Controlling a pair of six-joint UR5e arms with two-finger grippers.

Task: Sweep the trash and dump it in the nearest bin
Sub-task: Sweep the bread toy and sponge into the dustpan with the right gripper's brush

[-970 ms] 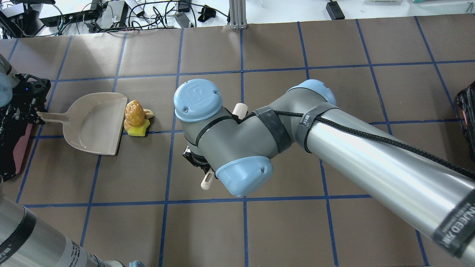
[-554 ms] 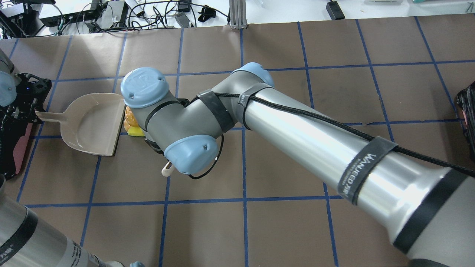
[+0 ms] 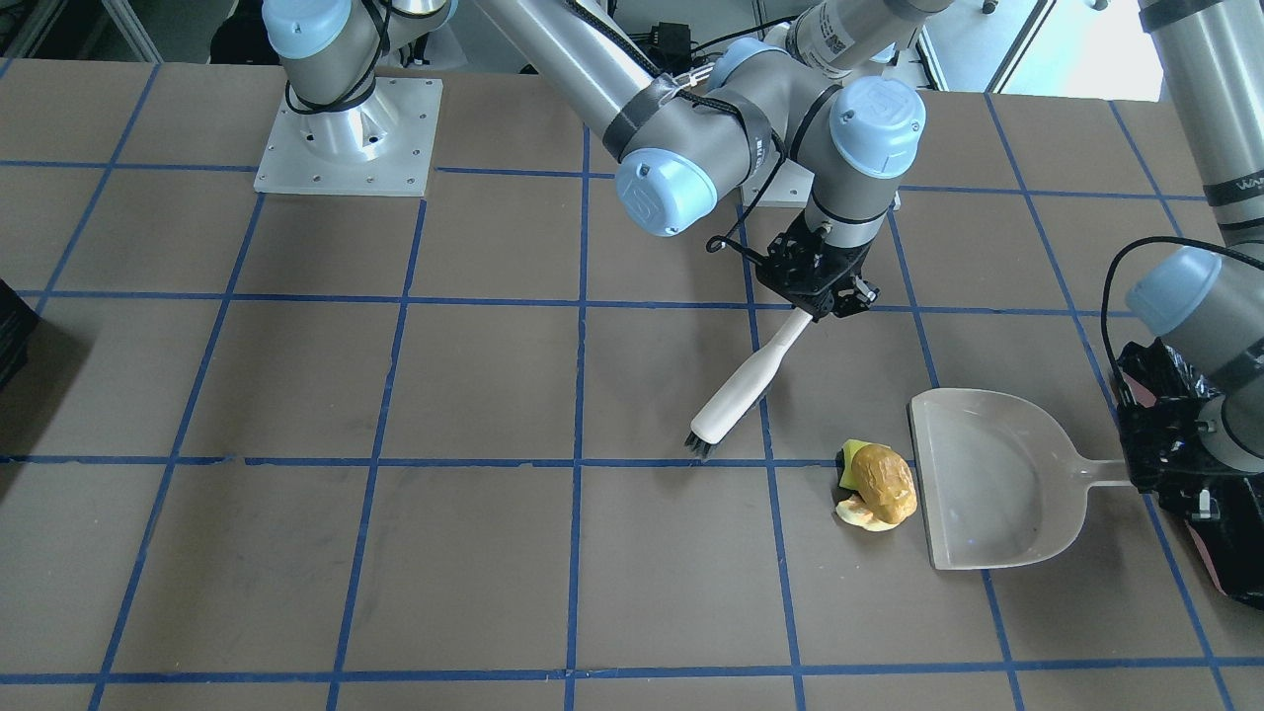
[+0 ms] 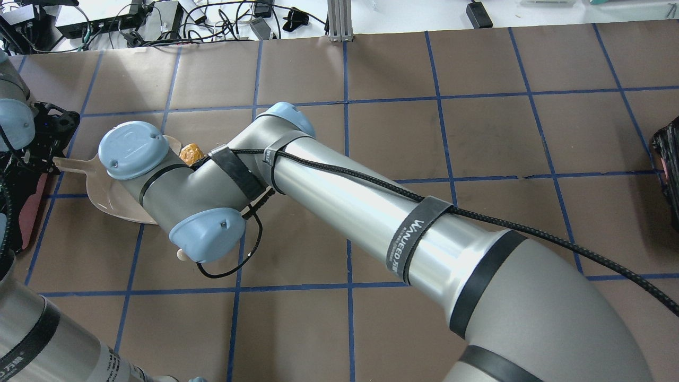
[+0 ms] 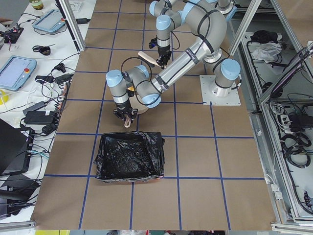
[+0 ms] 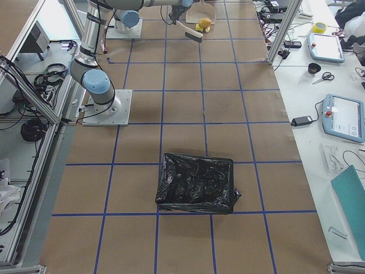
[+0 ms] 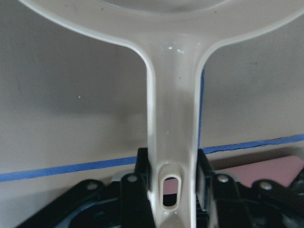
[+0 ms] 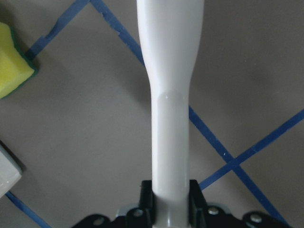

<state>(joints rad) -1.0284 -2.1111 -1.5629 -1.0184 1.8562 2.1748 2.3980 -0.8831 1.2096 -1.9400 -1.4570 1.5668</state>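
1. The right gripper (image 3: pixel 812 306) is clamped on the brush (image 3: pixel 739 387) handle; the left gripper (image 7: pixel 172 186) grips the dustpan (image 3: pixel 987 474) handle, and the pan looks tilted, its handle held up off the tabletop (image 3: pixel 395 553).
2. The trash (image 3: pixel 879 486) lies heaped just beside the dustpan's open lip; the bristles sit apart from it, on the side away from the pan.
3. To my eye, the bristles should go down and drag straight at the lip, slowly, so the round lump doesn't roll past a corner; the pan needs bracing.
4. There's open tabletop around the brush; the bin (image 5: pixel 129 157) sits near the left gripper, so a short lift should do; the right arm is beside the pan, not over it.
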